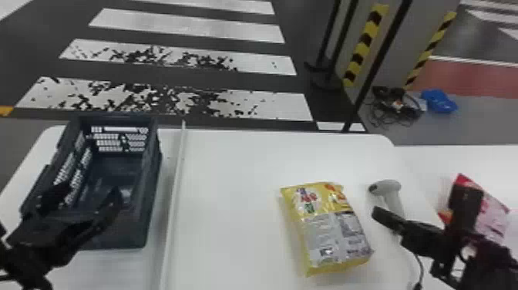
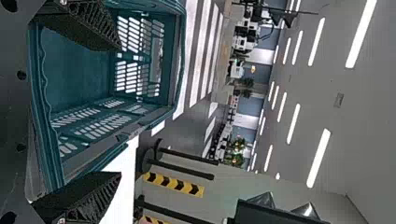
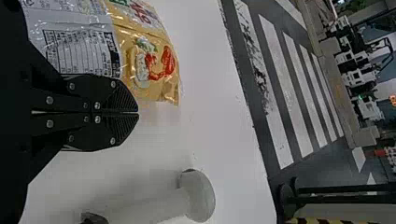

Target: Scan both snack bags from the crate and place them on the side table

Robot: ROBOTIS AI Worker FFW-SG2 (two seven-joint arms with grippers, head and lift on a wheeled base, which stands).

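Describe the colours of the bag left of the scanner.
The bag is mostly yellow and grey, clearest in head view.

Unreadable lettering (image 1: 307, 197) (too blurred) on yellow bag (image 1: 327, 227)

Site: large industrial-type hall
Floor (image 1: 46, 27): painted crosswalk stripes (image 1: 185, 26)
Pillar (image 1: 408, 48): yellow-black hazard strips (image 1: 362, 48)
Ceiling (image 2: 336, 77): rows of linear lights (image 2: 318, 158)

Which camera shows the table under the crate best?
The head view: it takes in most of the table, with the crate, yellow bag and scanner on it. The right wrist view shows a stretch around the bag and scanner; the left wrist view shows a strip beside the crate.
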